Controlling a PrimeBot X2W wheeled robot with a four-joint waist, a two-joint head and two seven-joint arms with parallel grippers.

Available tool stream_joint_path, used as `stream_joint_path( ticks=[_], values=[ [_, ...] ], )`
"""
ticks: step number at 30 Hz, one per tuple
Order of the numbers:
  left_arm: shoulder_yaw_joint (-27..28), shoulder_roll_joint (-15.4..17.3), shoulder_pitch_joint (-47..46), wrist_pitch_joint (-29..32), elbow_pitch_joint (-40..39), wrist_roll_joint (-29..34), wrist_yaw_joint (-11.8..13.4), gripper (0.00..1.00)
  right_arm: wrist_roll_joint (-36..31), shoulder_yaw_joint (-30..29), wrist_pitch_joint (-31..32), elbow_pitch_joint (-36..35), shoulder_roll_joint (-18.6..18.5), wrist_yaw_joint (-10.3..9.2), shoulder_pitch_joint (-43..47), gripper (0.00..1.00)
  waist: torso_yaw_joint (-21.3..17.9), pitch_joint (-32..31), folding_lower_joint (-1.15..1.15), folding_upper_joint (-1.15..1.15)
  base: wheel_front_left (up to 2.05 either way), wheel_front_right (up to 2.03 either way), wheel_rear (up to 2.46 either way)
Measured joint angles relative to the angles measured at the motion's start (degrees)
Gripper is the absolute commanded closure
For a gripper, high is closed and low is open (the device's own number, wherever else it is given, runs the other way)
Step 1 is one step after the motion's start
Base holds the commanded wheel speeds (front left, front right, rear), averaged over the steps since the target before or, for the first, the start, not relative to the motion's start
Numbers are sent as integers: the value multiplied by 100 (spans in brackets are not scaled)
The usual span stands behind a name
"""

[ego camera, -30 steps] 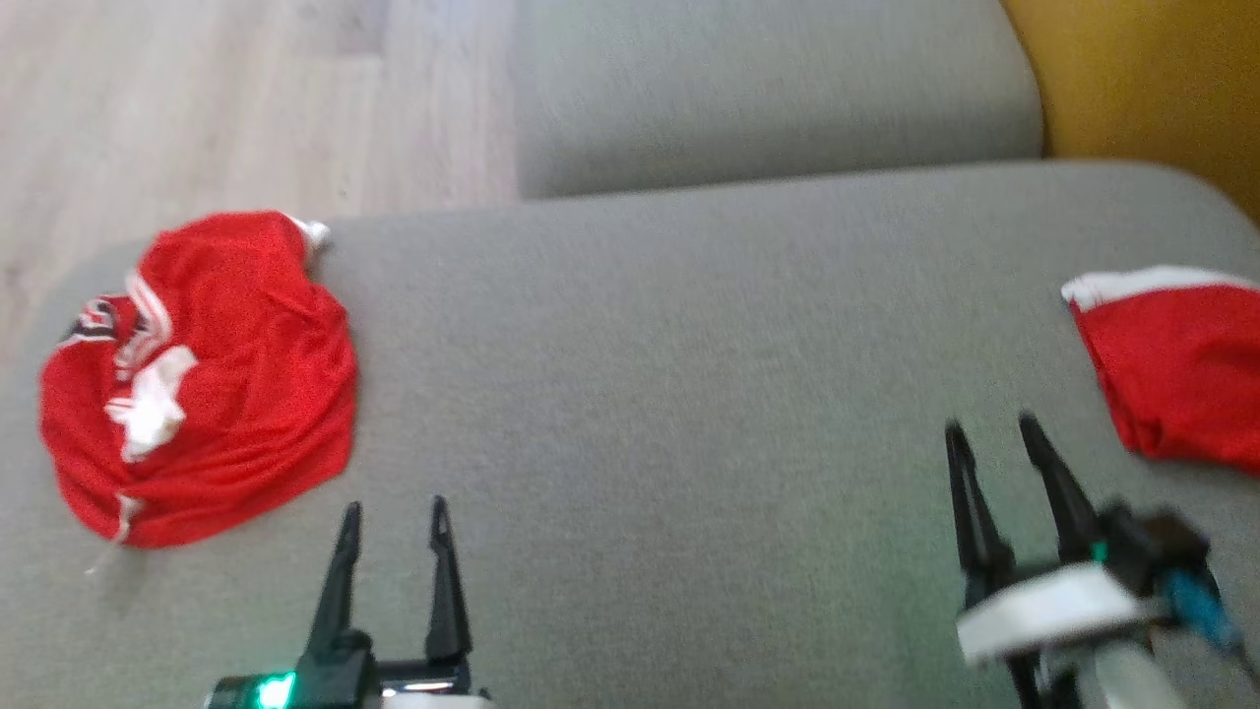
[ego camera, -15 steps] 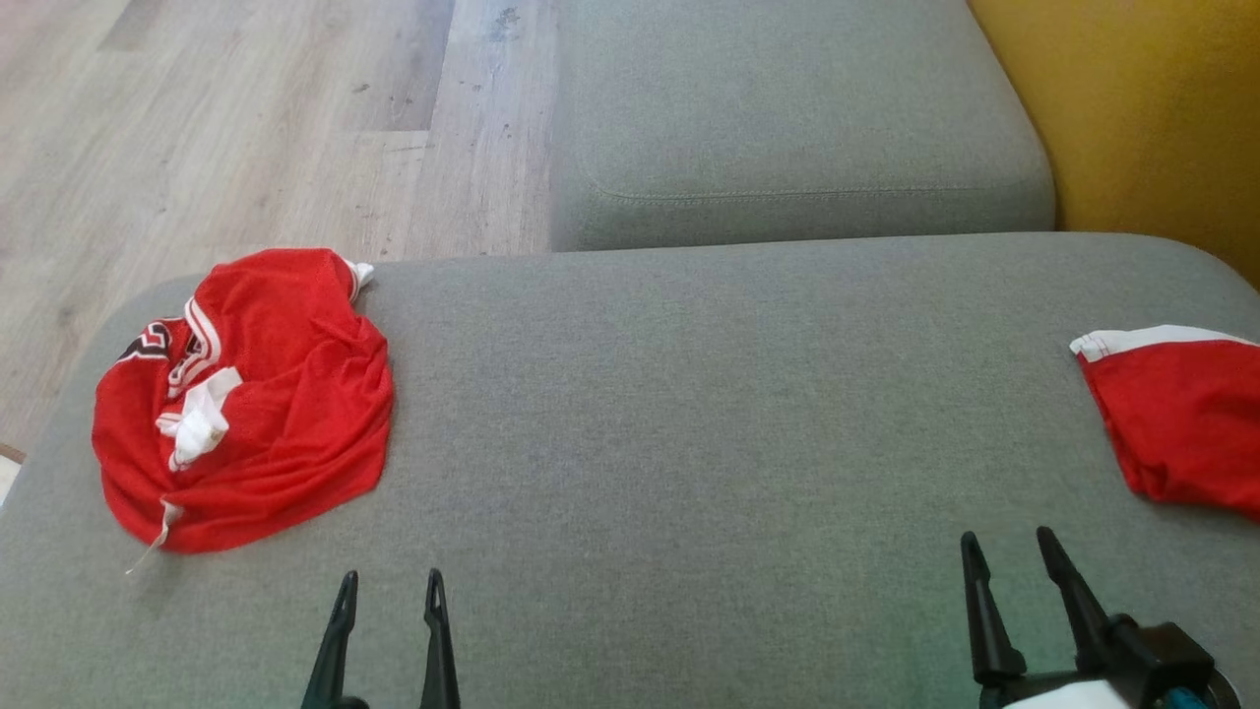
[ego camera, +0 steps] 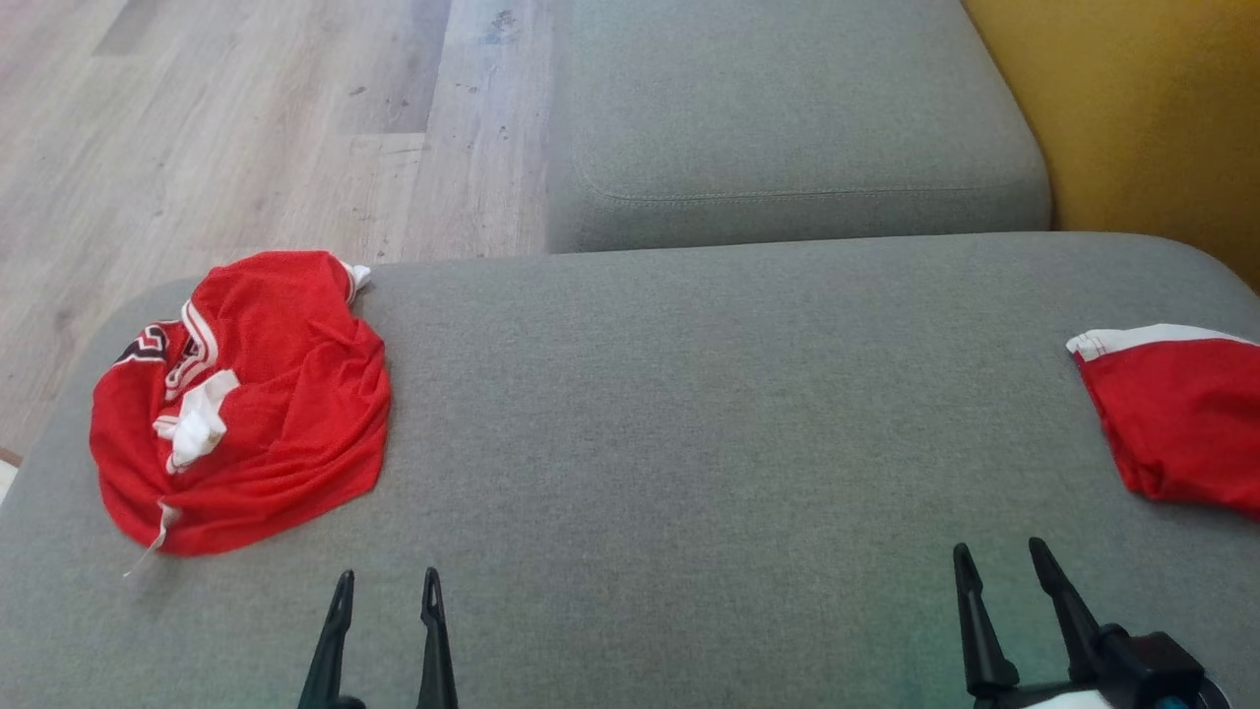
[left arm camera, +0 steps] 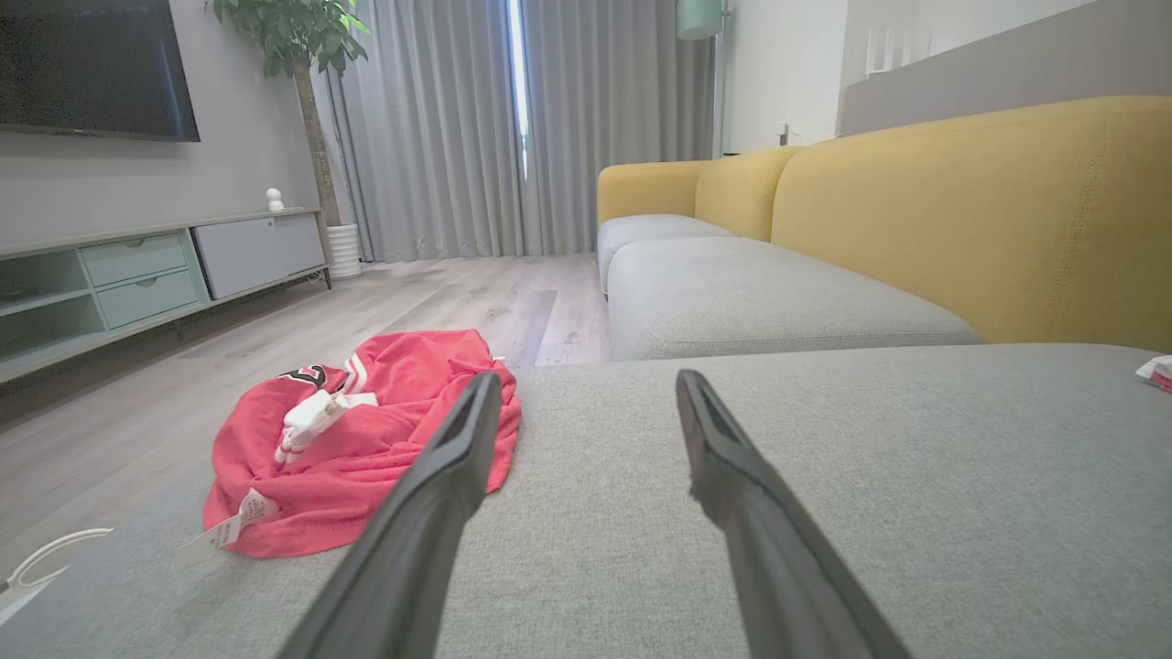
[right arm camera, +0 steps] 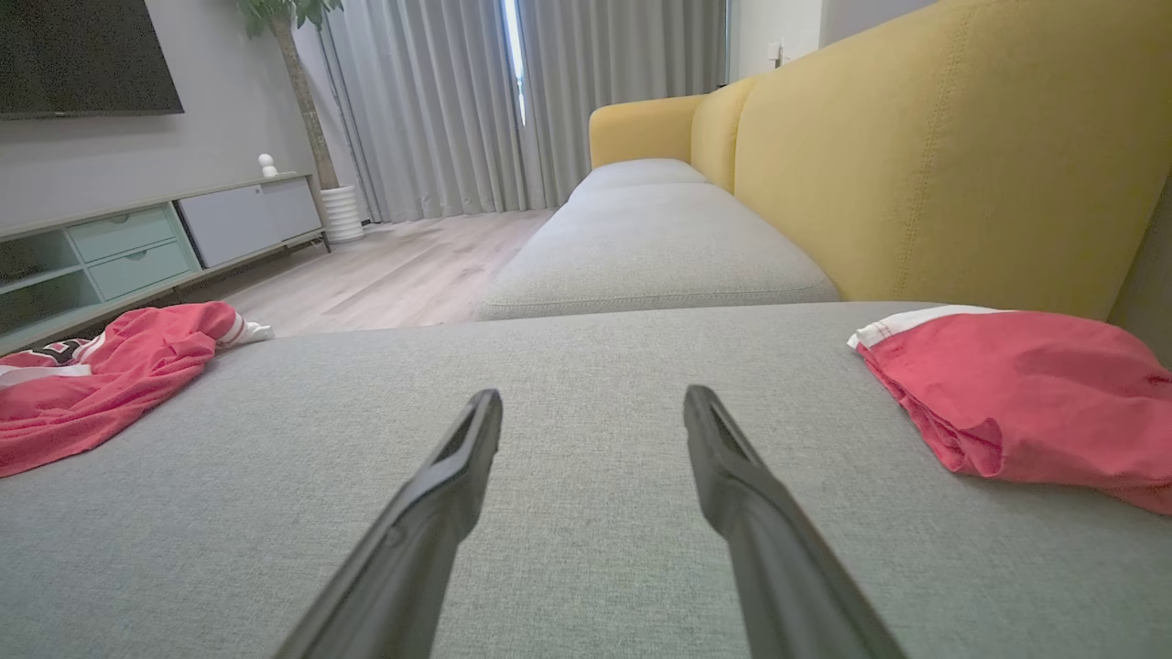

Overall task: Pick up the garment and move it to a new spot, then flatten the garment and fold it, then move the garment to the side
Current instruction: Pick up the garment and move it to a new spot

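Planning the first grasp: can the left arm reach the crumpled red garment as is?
Probably yes. The left gripper is open and empty; the crumpled garment lies ahead, to its left, on the grey cushion with nothing between them.

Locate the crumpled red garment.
Head view, far left: the crumpled red garment lies at the left end of the grey cushion, ahead-left of the left tool.

Crumpled red garment [ego camera: 241, 404] on grey cushion [ego camera: 689, 414], left gripper [ego camera: 386, 587] and right gripper [ego camera: 996, 559] parted
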Motion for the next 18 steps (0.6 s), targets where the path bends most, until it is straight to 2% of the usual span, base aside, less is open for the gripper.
stream_joint_path(
  ticks=[7, 18],
  values=[
    [-8, 0, -2, 0, 3, 1, -1, 0, -51, 64, 0, 8, 2, 0, 8, 0, 198, 4, 0, 0, 0, 0, 0],
    [84, 2, -7, 0, -41, 1, 9, 0, 1, 280, 0, -1, 11, 0, -3, 0, 1192, 111, 0, 0, 0, 0, 0]
  ],
)
